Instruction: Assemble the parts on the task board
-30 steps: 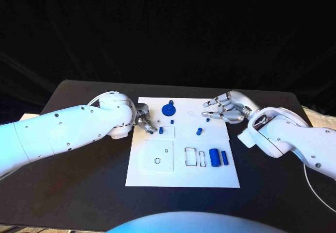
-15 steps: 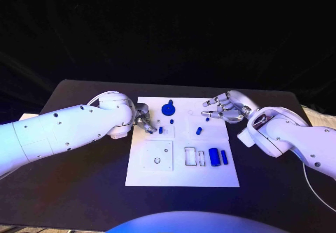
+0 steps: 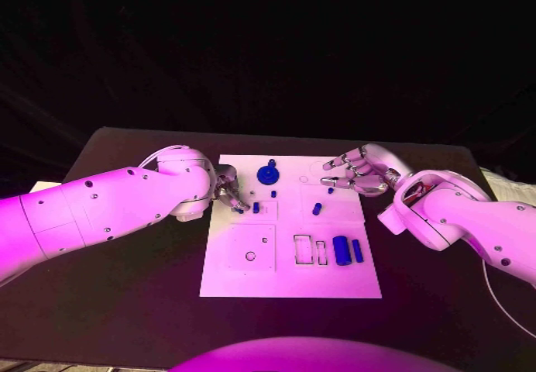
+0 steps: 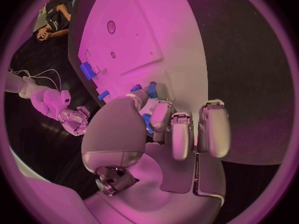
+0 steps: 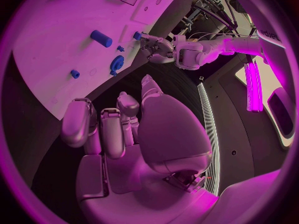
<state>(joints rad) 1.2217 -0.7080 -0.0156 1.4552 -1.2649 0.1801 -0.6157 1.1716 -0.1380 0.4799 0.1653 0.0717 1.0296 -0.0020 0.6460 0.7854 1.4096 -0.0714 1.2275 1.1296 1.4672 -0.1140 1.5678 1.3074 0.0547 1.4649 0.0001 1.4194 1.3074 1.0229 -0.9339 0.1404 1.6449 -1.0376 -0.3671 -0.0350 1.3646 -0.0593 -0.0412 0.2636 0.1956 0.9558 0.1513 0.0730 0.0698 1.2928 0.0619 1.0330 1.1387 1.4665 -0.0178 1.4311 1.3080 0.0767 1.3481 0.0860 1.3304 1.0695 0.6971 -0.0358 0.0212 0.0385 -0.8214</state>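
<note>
The white task board [image 3: 290,267] lies in the middle of the black table. My left hand [image 3: 231,194] is at the board's left edge with its fingers curled in. Its fingertips pinch a small blue part [image 4: 151,90] over the board, beside a short blue peg [image 3: 255,208]. My right hand [image 3: 355,174] hovers at the board's far right corner, fingers apart and curved, holding nothing. A round blue gear-like part [image 3: 269,174] stands at the far middle, and another blue peg [image 3: 317,208] lies near the centre. Two longer blue pieces [image 3: 348,250] lie at the right.
Several outlined recesses [image 3: 304,249] and a square plate with a hole [image 3: 252,249] mark the board's near half. Black table [image 3: 123,294] surrounds the board on all sides. Both white forearms flank the board's far half.
</note>
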